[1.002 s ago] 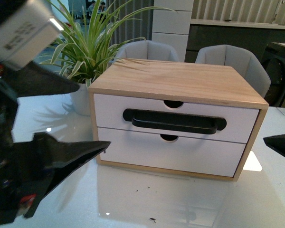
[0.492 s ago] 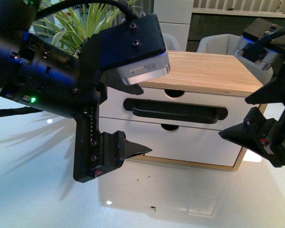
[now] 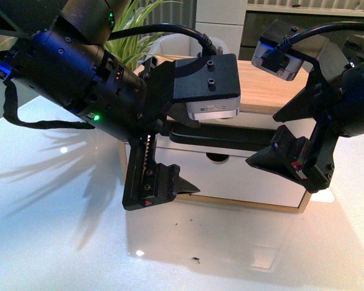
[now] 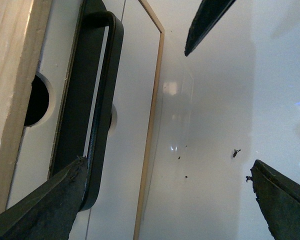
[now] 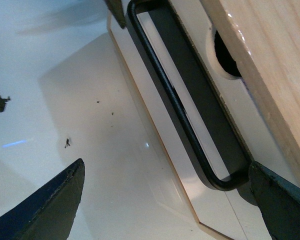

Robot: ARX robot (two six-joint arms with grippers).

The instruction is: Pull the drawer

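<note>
**Both Grippers Spread at the Drawer Handle**

Front view: the drawer point(image 4: 37, 150) fills the upper slot of the wooden cabinet point(image 3: 261, 85), at 1 o'clock from centre on the white table point(image 3: 60, 230). The left gripper point(image 4: 167, 167), jaws wide apart, stands at the 9 o'clock end of the black bar handle point(image 4: 102, 100). The right gripper point(image 5: 166, 165), likewise spread, is at its 3 o'clock end. Contact cannot be told.

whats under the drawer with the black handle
Under the drawer sits a second white drawer front with only a half-round notch, then the wooden base strip and the white table. The left arm covers one end; it is shut, so its inside is hidden.
</note>
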